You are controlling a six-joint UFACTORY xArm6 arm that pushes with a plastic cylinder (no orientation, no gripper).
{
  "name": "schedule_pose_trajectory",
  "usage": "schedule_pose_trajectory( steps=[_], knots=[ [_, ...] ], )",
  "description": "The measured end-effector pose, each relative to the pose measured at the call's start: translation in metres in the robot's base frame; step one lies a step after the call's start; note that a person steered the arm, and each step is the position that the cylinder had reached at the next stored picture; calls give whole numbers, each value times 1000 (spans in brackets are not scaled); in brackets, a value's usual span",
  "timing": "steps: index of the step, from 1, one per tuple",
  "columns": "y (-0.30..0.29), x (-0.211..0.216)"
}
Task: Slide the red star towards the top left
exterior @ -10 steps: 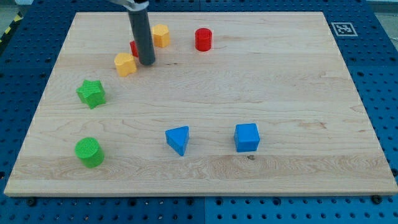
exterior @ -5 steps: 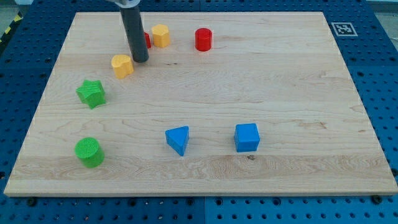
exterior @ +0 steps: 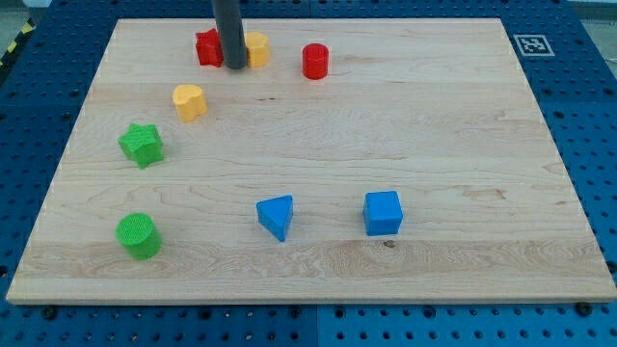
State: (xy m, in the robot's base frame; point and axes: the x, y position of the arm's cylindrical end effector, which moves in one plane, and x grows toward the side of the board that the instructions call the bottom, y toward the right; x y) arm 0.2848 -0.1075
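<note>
The red star (exterior: 207,47) lies near the view's top, left of centre, on the wooden board (exterior: 318,154). My tip (exterior: 235,66) stands right beside the star's right edge, between it and a yellow block (exterior: 256,48). The rod hides part of both. Whether the tip touches the star cannot be told.
A red cylinder (exterior: 315,61) sits to the right of the yellow block. Another yellow block (exterior: 190,101) lies below the star. A green star (exterior: 142,145) and a green cylinder (exterior: 138,236) are at the left. A blue triangle (exterior: 277,216) and a blue cube (exterior: 383,213) lie lower down.
The rod moved up and slightly right. The red star, earlier mostly hidden behind the rod, now shows higher and further left. The lower yellow block shifted a little left.
</note>
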Motion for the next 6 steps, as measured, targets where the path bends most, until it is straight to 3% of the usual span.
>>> schedule_pose_trajectory(
  steps=[3, 6],
  knots=[
    [-51, -16],
    [-56, -2]
  ],
)
